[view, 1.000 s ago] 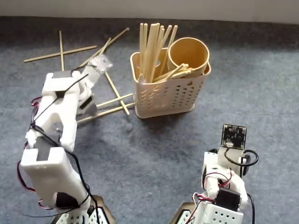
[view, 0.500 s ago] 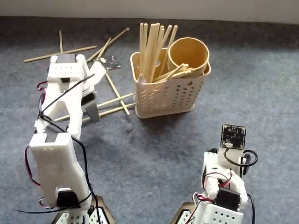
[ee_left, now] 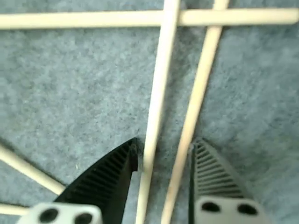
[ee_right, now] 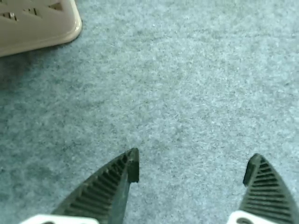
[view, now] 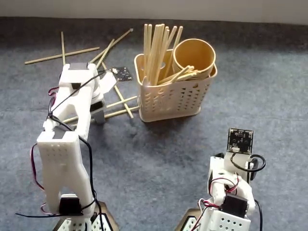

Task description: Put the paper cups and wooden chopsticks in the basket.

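Lying side by side on the grey counter (view: 159,159), 2 wooden chopsticks (ee_left: 156,107) run between the left fingers (ee_left: 112,177) — spread apart, 1 on each side, low over them. More loose chopsticks (view: 62,55) lie beside the basket (view: 173,98), which holds a paper cup (view: 202,65) and upright sticks (view: 156,48). The right fingers (ee_right: 107,186) gape wide over bare counter near the basket.

Basket (view: 169,100) shared: overhead, close right wrist
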`<action>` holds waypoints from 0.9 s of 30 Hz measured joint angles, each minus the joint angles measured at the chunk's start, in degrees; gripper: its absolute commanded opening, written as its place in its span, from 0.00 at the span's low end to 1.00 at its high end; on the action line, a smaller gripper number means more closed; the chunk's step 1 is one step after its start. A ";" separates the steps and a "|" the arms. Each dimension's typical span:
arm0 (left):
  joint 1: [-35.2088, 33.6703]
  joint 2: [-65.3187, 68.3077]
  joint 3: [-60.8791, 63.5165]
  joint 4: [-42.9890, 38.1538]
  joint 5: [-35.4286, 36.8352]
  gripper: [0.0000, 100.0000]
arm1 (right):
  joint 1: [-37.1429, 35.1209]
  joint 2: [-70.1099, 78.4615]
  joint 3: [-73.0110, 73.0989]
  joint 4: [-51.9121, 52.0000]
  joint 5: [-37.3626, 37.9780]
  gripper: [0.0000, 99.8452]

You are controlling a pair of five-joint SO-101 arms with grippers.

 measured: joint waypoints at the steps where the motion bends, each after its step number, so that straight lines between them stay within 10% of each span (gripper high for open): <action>1: 0.00 0.00 -0.26 0.09 0.00 0.00 | 0.00 0.00 0.00 0.00 0.00 0.35; 16: -6.59 -8.26 -18.37 14.77 0.53 0.00 | 0.00 0.00 0.00 0.00 0.00 0.35; 27: -0.88 -20.48 -31.12 16.53 20.48 0.00 | 0.00 0.00 0.00 0.00 0.00 0.35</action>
